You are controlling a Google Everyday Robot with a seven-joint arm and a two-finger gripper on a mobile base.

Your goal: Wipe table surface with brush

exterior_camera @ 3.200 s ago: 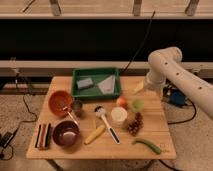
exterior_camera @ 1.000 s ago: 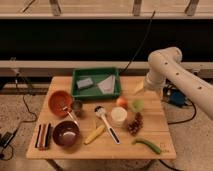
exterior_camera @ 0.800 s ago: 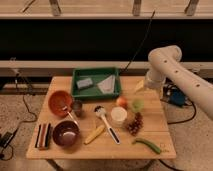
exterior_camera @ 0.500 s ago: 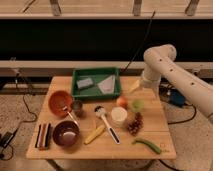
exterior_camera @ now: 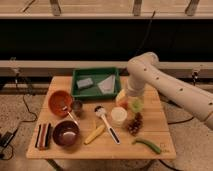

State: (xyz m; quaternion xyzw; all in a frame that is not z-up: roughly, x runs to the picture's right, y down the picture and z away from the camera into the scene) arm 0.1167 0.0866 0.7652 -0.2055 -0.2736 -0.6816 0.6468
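The brush [exterior_camera: 107, 125] lies flat on the table surface [exterior_camera: 160, 127] near the middle. Its round white head points toward the green tray and its handle runs toward the front right. My gripper [exterior_camera: 129, 98] hangs at the end of the white arm, over the table's right-middle part. It is well above a red-orange fruit [exterior_camera: 121, 100] and next to a light-green object [exterior_camera: 136, 105]. It is to the right of and behind the brush head, apart from it, and holds nothing that I can see.
A green tray [exterior_camera: 77, 92] holding a sponge and a cloth stands at the back. An orange bowl [exterior_camera: 60, 101], a metal cup [exterior_camera: 76, 105], a spoon and a dark bowl [exterior_camera: 66, 134] are at the left. A yellow corn-like stick [exterior_camera: 94, 134], a white cup [exterior_camera: 118, 116], dark grapes [exterior_camera: 135, 124] and a green pod [exterior_camera: 148, 145] surround the brush.
The arm has swung left and forward, bringing the gripper from the table's right edge to over its right-middle part. The brush and the other objects have not moved.
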